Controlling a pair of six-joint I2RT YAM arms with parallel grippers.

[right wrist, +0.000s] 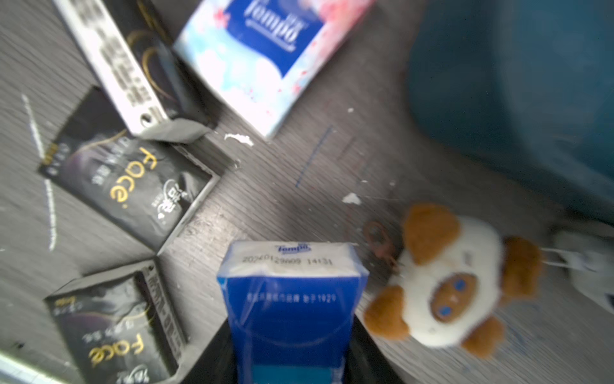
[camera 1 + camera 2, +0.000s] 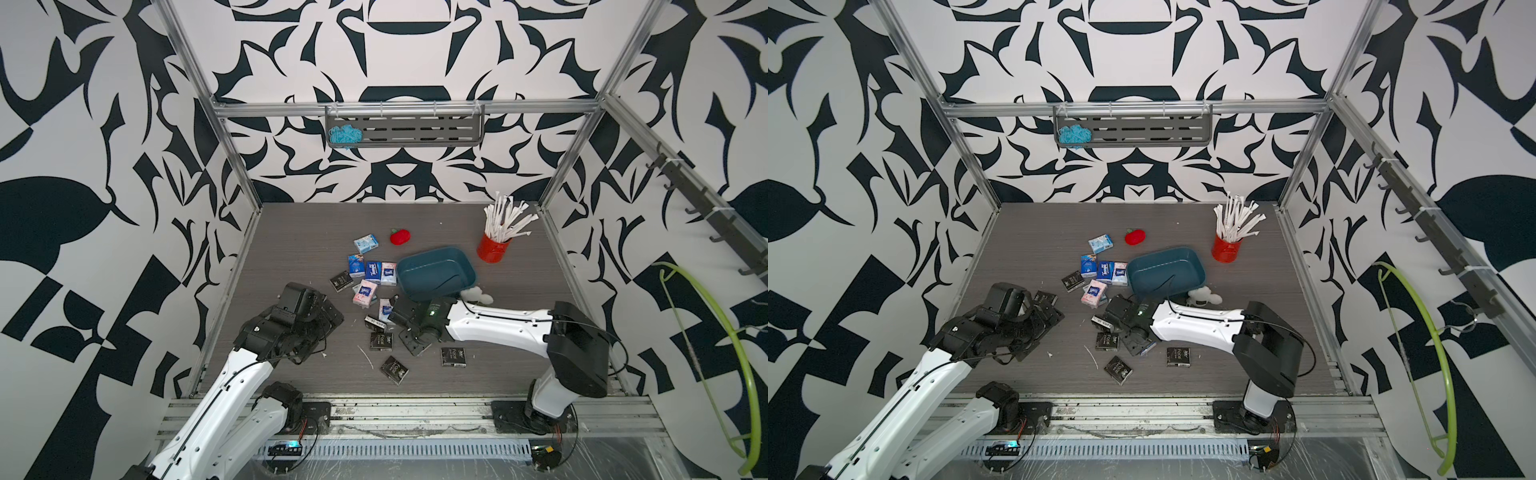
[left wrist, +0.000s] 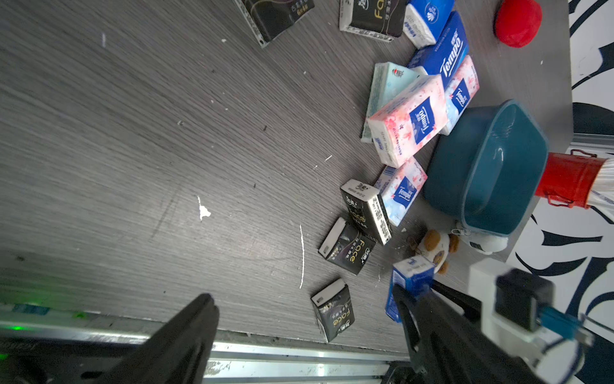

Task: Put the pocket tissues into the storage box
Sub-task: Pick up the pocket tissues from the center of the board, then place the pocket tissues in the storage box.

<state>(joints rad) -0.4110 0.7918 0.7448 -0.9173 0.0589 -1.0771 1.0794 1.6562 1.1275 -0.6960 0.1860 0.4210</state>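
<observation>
bare table at back; plush toy just beside storage box, red cup nr

Fourteen pocket tissues can be counted: six black packs and eight coloured packs (one of the eight, a dark blue pack, shows plainly only in the wrist views). There is one storage box. One red cup holds a bunch of white sticks, too crowded to count. Plush toys number three: one red plush toy, one brown-and-white plush toy, one white plush toy. One blue tangle lies on the one wall shelf.
</observation>
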